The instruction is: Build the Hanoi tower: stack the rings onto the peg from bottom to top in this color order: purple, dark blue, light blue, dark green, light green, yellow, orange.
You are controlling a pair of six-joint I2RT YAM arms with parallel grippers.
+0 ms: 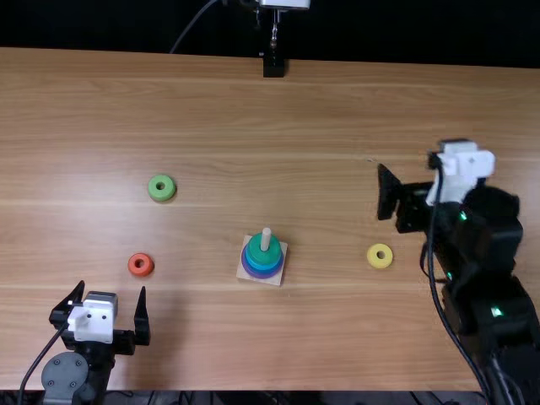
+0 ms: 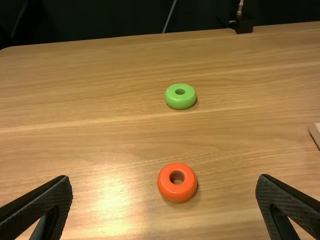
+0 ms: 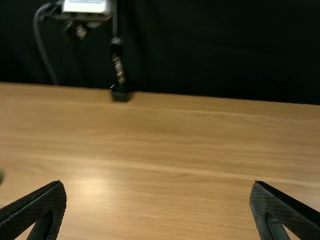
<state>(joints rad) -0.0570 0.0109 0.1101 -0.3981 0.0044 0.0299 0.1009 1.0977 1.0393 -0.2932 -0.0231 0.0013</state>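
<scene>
Here, peg [image 1: 266,240] holds purple ring [image 1: 263,274] lowest, dark green ring [image 1: 265,256] topmost.

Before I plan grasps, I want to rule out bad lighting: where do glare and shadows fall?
Left wrist view: pale glare on the table by the orange ring, which casts a shadow; right wrist view: a bright patch on the table; top view: a soft shadow beside the left gripper.

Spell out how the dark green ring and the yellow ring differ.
The dark green ring is threaded on the peg, topping the stack, while the yellow ring lies loose on the table. The dark green ring also looks wider than the yellow ring. Both are round, single-coloured rings.
</scene>
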